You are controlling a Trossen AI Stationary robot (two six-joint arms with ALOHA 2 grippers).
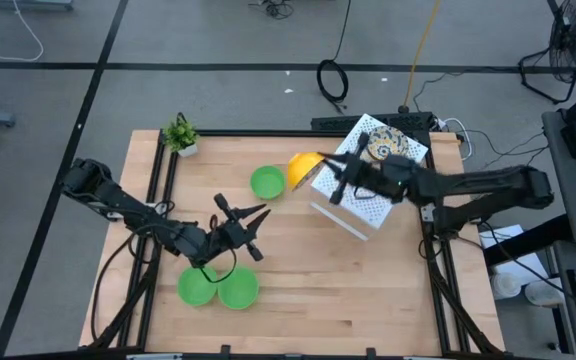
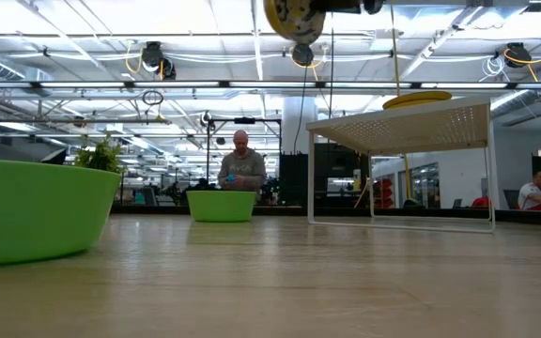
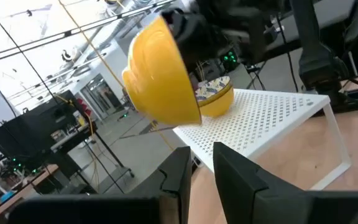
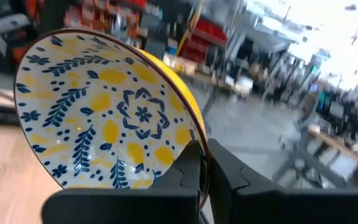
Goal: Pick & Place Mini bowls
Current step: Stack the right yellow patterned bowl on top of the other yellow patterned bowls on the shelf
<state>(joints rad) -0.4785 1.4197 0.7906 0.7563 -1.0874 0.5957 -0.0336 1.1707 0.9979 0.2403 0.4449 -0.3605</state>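
Three plain green bowls sit on the wooden table (image 1: 368,280): two touching each other near the front edge (image 1: 197,287) (image 1: 238,288), and a third (image 1: 267,182) farther back, just beside the white perforated rack (image 1: 373,210). A patterned bowl (image 1: 387,144) already rests on top of that rack. The right gripper (image 1: 336,180) holds another floral bowl (image 4: 104,112) by its rim, fingers pinched closed on the edge; its yellow outside faces the left arm and its cream inside with blue and yellow flowers faces the right wrist camera. In the high view this bowl hangs tilted on edge, in the air between the rack's corner and the lone green bowl, and the low view shows it well above the table.

The left gripper (image 1: 251,230) hovers over the middle of the table, near the front pair of green bowls, its fingers spread apart and holding nothing.

The step in hand looks like carrying the floral bowl, though whether it is headed to the rack or away from it cannot be told. Setting it down would call for turning the wrist so the bowl comes level, then lowering it onto a free spot clear of the rack's edge and the neighbouring green bowl before the fingers let go.
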